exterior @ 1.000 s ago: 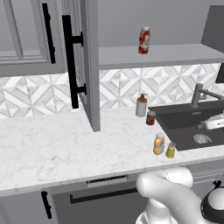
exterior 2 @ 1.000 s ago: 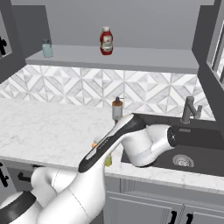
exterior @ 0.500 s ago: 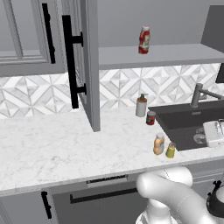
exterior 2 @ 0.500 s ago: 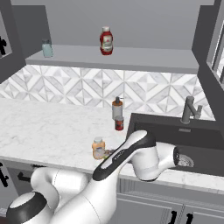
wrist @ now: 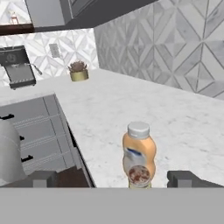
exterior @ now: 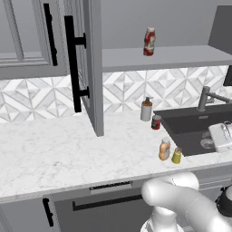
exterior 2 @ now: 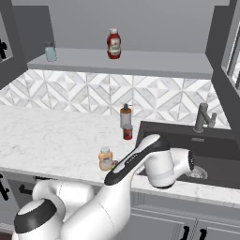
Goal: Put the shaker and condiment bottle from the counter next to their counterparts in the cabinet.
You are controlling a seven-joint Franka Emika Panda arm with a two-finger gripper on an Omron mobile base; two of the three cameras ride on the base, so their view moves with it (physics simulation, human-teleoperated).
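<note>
We judge the task barely begun: both items are still on the counter [exterior: 68, 154], and nothing has gone up onto the cabinet [exterior: 181, 56] shelf beyond what already stands there. The condiment bottle [exterior: 164, 149] and the shaker [exterior: 176, 155] stand upright just beside each other near the counter's front edge, close to the dark sink [exterior: 199, 131], with the shaker on the sink side. Up on the shelf we see the red bottle [exterior: 149, 41], the likely counterpart for the orange one; in the right base view a small pale blue jar [exterior 2: 50, 51] stands near the shelf's far left end (possibly the shaker's partner, though we cannot be sure).

The gripper [wrist: 111, 178] has its fingers spread wide and holds nothing. In the hand view the two tips sit either side of the condiment bottle, which looks lined up between them but not yet touched, so we take the grasp as the next step, then the lift to the shelf, then the same again for the shaker.

The bottle is orange with a pale cap and a light label band, narrow-shouldered and upright. The shaker is a shorter yellow-green cylinder with a dull cap. A beige pump dispenser [exterior: 146, 109] and a small red can [exterior: 156, 122] stand further back, apart from both.
</note>
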